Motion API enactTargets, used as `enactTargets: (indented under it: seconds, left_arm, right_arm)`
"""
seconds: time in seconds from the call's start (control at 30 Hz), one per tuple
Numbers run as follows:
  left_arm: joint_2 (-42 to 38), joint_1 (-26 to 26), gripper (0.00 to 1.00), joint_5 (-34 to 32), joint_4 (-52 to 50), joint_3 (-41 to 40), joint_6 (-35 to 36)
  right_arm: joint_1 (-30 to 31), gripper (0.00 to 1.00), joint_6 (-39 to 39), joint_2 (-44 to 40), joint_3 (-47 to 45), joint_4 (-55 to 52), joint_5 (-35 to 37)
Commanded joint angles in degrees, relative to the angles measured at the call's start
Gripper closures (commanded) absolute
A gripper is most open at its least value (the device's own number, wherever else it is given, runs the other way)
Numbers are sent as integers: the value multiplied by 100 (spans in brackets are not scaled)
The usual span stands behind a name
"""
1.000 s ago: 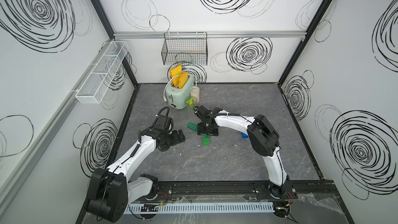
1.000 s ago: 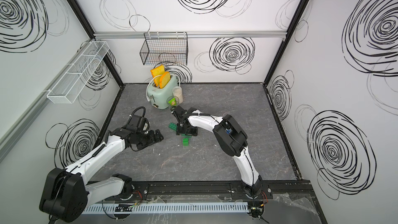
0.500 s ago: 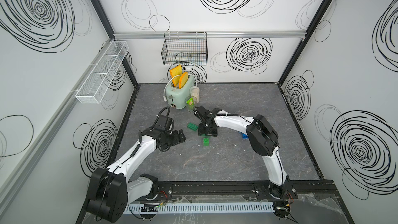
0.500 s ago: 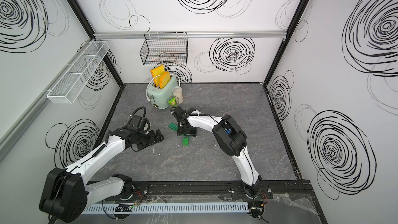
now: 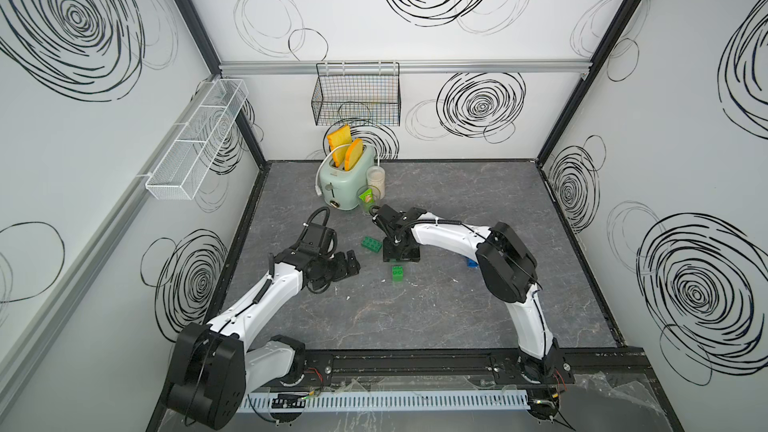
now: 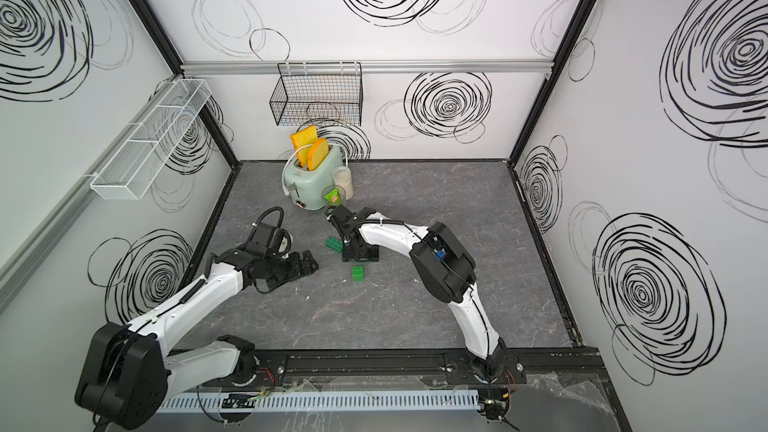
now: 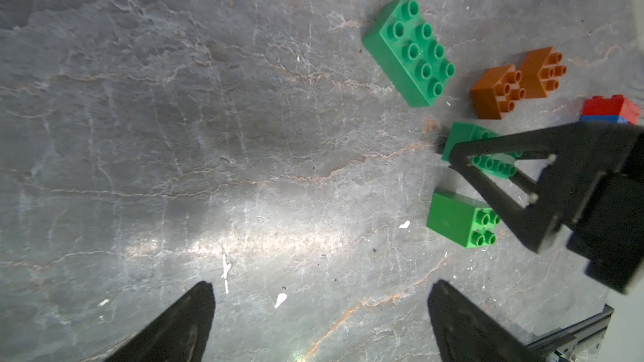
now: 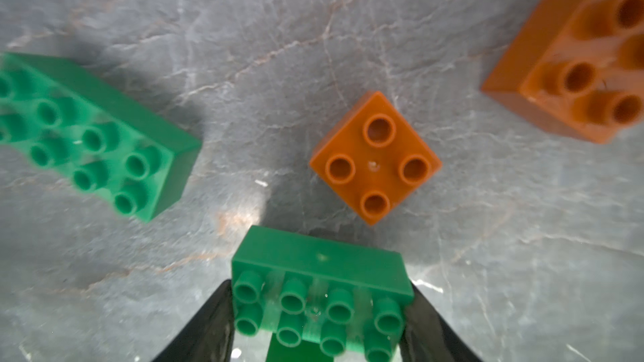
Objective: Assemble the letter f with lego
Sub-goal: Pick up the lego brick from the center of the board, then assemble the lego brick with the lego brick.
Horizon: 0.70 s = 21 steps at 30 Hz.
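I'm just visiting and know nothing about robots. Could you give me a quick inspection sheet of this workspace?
Surface: grey marbled tabletop, a few white specks.
Job's things: long green brick, two orange-brown square bricks, light green brick, red brick over blue, on the table; green oblong brick in the right claw.
Clutter: mint toaster holding toast, pale jar beside it.
Claws: left claw open, empty; right claw shut on the green oblong brick's ends.
Cables: black loop at left wrist; white toaster cord.
Surroundings: swirl-patterned walls, black wire basket, white mesh rack.
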Motion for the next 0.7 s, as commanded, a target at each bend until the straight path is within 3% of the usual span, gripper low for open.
enactTargets:
  seconds: [0.0, 0.67]
  left_arm:
    - [-103, -31, 1, 92, 409, -112, 60]
    - [-346, 178, 2, 39, 661, -285, -28]
  right_arm:
    - [121, 43, -20, -532, 216, -470, 228]
    - [646, 43, 199, -956, -49, -660, -46]
